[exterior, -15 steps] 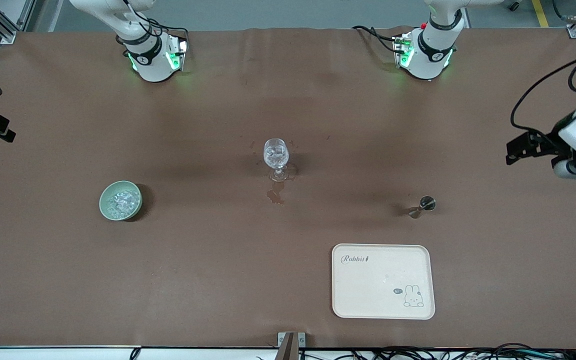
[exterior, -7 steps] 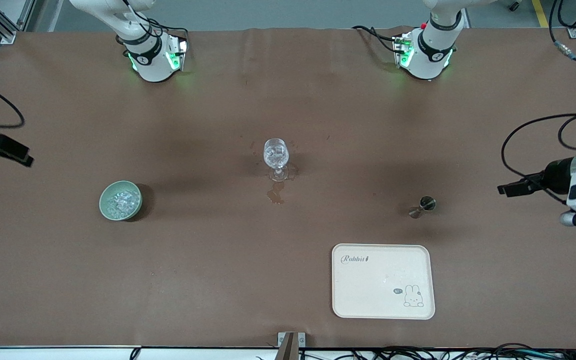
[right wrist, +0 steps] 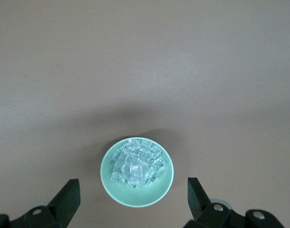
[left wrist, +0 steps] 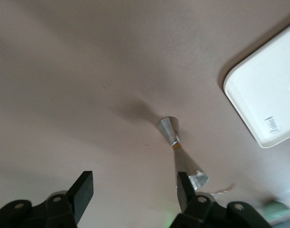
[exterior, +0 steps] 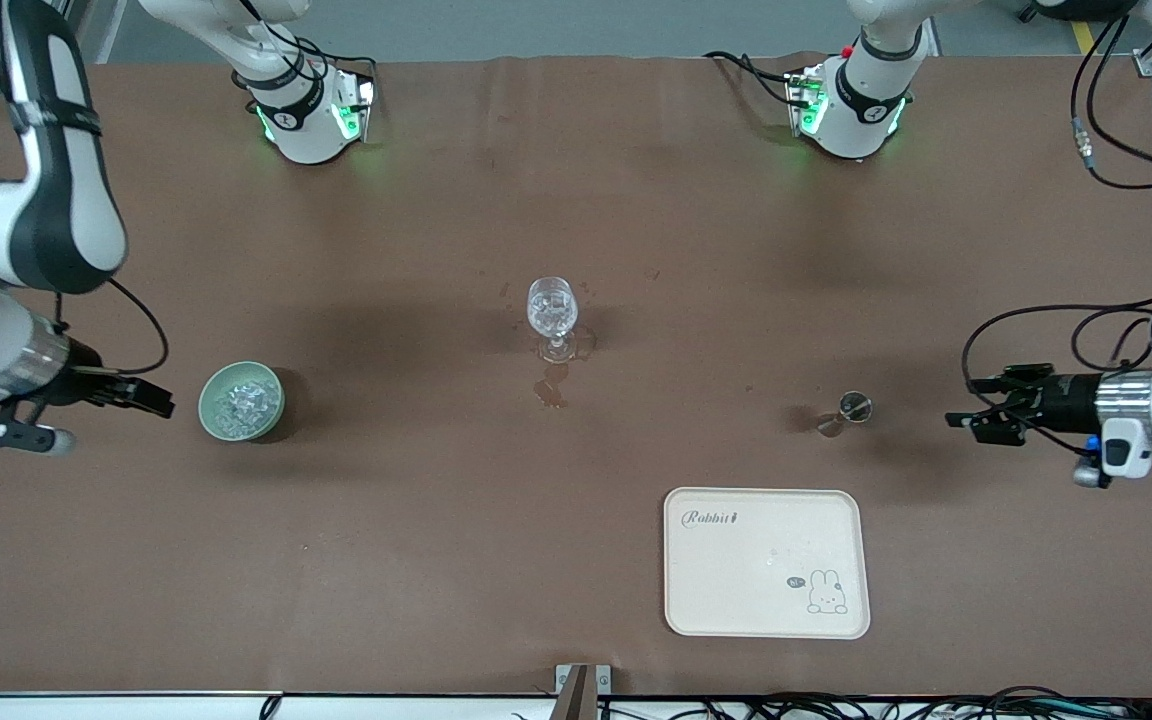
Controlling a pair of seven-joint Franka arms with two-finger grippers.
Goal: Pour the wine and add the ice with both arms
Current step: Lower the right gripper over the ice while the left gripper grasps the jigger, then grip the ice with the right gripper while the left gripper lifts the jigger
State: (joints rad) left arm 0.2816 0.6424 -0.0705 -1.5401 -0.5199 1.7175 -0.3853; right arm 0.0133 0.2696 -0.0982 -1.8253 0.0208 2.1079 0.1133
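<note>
Looking at the left gripper first: fingers spread apart, empty, well above the table near the left arm's end, aimed sideways at the jigger, which stands upright just toward the table's middle. The right gripper, also spread, is still high above the table, coming down toward the green bowl of ice. The wine glass stands between them, farther from the front camera.
</note>
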